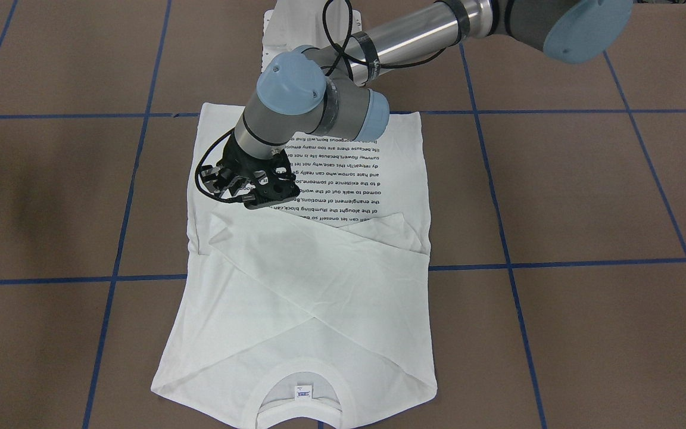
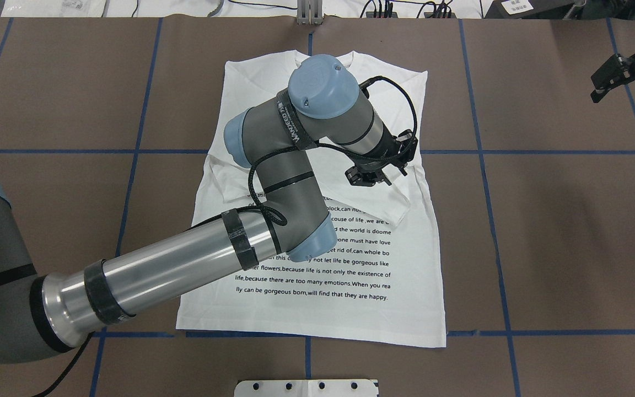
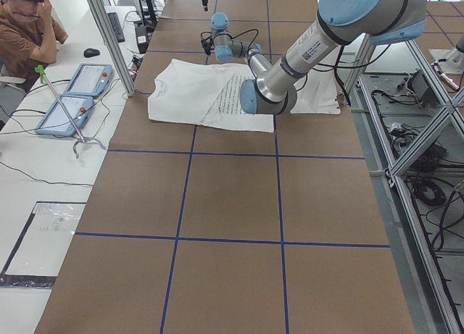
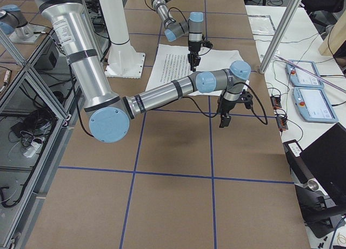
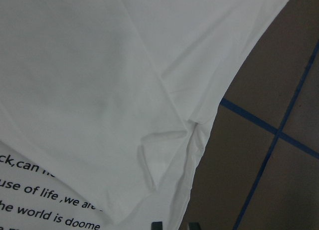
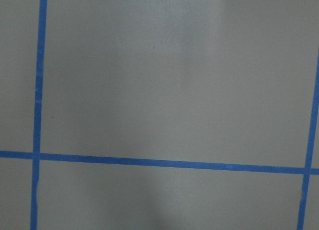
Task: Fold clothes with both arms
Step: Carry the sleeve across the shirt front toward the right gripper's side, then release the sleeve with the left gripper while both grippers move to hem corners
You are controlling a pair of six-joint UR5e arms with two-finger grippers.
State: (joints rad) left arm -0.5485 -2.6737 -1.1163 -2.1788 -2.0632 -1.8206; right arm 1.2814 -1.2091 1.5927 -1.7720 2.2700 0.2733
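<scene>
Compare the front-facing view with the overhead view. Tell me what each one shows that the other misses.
Only the front-facing view shows the collar label and where the two folded-in sleeves cross; overhead, the left arm covers both. Only the overhead view shows the right gripper, well off to the side of the shirt, and the shirt's whole hem. Both show the white shirt lying flat, print up, with the left gripper over it.
</scene>
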